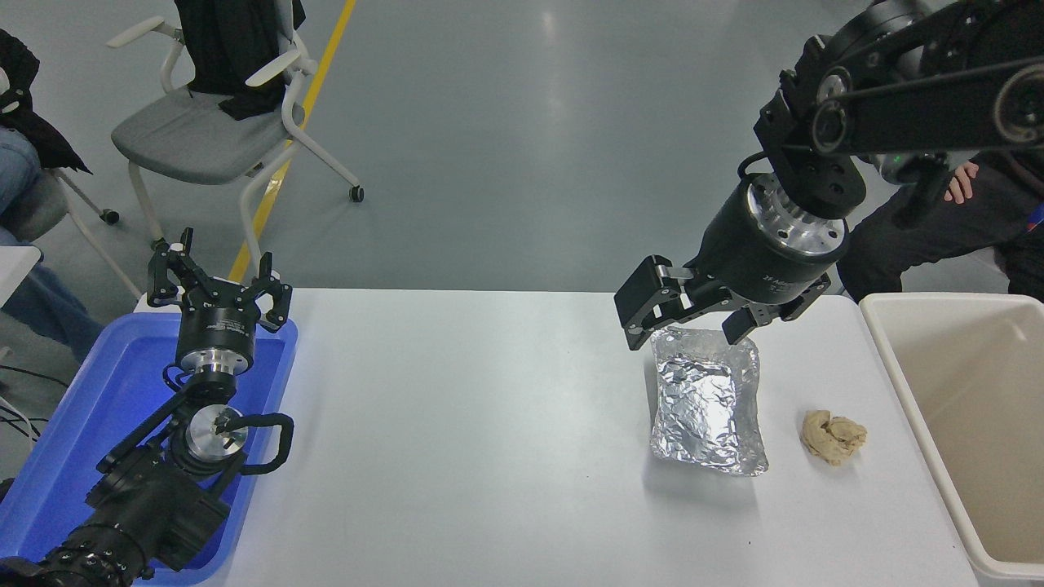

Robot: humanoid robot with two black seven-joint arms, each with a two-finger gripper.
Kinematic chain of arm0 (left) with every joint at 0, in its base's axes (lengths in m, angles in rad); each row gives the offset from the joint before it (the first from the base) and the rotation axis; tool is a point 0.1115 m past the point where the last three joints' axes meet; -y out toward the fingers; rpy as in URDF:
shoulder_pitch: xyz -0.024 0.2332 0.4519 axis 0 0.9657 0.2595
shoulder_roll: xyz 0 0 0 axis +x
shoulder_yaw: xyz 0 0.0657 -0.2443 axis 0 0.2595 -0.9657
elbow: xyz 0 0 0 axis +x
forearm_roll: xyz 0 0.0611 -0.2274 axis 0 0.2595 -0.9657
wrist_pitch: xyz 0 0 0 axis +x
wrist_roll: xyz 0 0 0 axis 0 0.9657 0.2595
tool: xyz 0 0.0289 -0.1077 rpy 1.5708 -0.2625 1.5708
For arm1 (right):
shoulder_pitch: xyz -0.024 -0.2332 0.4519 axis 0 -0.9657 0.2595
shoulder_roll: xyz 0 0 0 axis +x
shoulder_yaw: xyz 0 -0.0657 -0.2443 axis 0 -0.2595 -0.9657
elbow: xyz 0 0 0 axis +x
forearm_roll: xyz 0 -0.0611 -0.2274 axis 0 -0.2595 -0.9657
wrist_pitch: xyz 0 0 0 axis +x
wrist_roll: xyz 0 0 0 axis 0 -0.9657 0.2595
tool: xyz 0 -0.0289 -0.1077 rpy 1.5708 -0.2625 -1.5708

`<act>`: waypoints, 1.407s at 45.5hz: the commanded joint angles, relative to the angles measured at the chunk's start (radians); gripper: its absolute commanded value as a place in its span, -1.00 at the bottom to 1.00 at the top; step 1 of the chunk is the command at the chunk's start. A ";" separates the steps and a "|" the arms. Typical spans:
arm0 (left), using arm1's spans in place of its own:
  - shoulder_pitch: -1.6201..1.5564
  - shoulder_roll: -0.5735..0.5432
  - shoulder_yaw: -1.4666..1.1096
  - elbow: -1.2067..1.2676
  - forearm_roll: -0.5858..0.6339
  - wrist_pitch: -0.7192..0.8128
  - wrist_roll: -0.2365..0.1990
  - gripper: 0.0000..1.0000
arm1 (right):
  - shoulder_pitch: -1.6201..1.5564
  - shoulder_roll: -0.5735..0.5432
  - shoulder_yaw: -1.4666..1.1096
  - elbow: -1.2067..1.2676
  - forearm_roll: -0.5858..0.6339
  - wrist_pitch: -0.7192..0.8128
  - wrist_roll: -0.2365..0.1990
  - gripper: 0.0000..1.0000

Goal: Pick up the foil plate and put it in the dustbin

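At the left edge of the white table, the robot's left gripper is parked above a shallow blue plastic tray, its fingers spread and holding nothing. Toward the right of the table lies the foil plate, a shiny, crinkled rectangular tray of silver aluminium foil with a shallow raised rim, flat on the surface. The right gripper hangs over the plate's far end, released, its black fingers splayed above the far rim; whether they touch the foil cannot be told. Just right of the plate, apart from it, sits a small crumpled tan paper wad. At the far right stands the dustbin, a large cream plastic rectangular bin with a thick rounded rim, beside the table edge. The risk from here appears to be the foil itself: a pinch on the thin rim could buckle or slip, and a skidding plate could knock the wad.
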 commanded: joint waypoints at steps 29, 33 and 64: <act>0.000 0.000 0.000 0.000 0.000 0.000 0.000 0.98 | -0.305 -0.005 -0.069 -0.145 -0.158 -0.267 -0.001 1.00; 0.000 0.000 0.000 0.000 0.000 0.000 0.000 0.98 | -0.407 -0.007 -0.103 -0.226 -0.184 -0.319 -0.001 1.00; 0.000 0.000 0.000 0.000 0.000 0.000 0.000 0.98 | -1.161 -0.177 0.271 -0.886 -0.428 -0.402 -0.013 0.98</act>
